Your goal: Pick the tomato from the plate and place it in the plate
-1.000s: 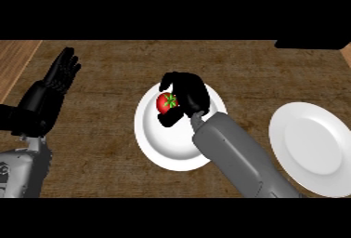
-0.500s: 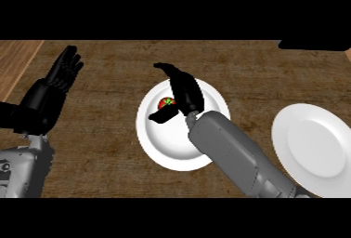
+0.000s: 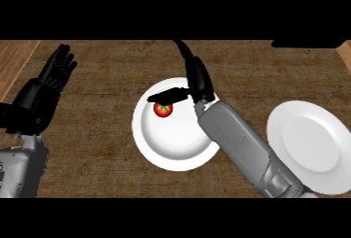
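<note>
Head view — right robot hand (image 3: 195,76) spread over tomato (image 3: 163,109) | left robot hand (image 3: 48,86) spread, counter's left edge

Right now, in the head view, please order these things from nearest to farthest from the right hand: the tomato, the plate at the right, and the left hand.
1. The tomato, just under the right hand's thumb, on the middle plate.
2. The plate at the right, off to the right hand's right, lower in the view.
3. The left hand, resting open at the left edge.

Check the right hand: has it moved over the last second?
Yes. The right hand has opened, fingers swung toward the counter's far edge; the tomato sits uncovered on its plate.
</note>
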`<action>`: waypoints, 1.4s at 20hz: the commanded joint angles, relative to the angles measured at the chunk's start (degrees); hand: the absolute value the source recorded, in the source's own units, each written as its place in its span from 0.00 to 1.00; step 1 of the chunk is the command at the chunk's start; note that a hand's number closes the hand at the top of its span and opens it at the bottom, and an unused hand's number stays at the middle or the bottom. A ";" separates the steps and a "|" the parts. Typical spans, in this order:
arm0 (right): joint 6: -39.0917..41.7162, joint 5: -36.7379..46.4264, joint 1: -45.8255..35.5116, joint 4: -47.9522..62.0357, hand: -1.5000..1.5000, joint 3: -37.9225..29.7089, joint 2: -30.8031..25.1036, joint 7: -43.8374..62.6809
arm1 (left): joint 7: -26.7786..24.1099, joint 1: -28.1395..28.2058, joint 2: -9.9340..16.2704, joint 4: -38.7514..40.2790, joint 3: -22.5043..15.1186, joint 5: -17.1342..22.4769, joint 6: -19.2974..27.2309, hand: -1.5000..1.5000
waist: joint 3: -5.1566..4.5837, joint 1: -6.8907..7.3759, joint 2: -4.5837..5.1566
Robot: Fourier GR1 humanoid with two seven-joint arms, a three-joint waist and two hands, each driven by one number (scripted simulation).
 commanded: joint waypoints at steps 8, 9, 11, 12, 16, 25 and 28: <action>11.37 -7.36 13.49 -9.41 0.00 -12.11 -12.26 -9.32 | -0.56 0.48 -1.78 1.09 -0.45 -2.74 2.02 0.50 | 0.00 -1.44 -0.14; 14.01 -8.49 16.12 -11.54 0.00 -12.53 -13.31 -10.79 | 0.86 1.07 -0.93 -0.54 0.26 -1.79 1.22 0.50 | 0.00 -1.37 -0.23; 15.56 -7.99 20.32 -16.95 0.00 -12.47 -15.79 -9.77 | 0.52 3.64 -1.09 -3.57 0.48 -0.49 0.08 0.50 | -0.02 -1.38 -0.37; 18.39 -9.09 20.29 -15.58 0.00 -14.25 -18.13 -11.84 | -1.98 1.42 -2.03 1.24 0.46 -1.94 1.41 0.50 | -0.02 -1.60 -0.23; 25.43 -11.57 23.17 -15.75 0.00 -19.03 -23.69 -13.95 | -1.89 4.41 -0.58 -0.61 1.59 0.19 -1.77 0.50 | -0.02 -1.24 -0.25; 33.62 -11.11 29.24 -19.73 0.00 -24.92 -27.98 -15.05 | 4.52 3.23 -0.52 -6.15 1.70 -0.01 -1.48 0.50 | -0.02 -1.14 -0.34; 32.11 -6.70 29.39 -11.27 0.00 -26.25 -26.98 -26.08 | -1.38 2.98 -2.32 -1.50 1.26 -2.02 -0.36 0.50 | 0.00 -0.97 -0.17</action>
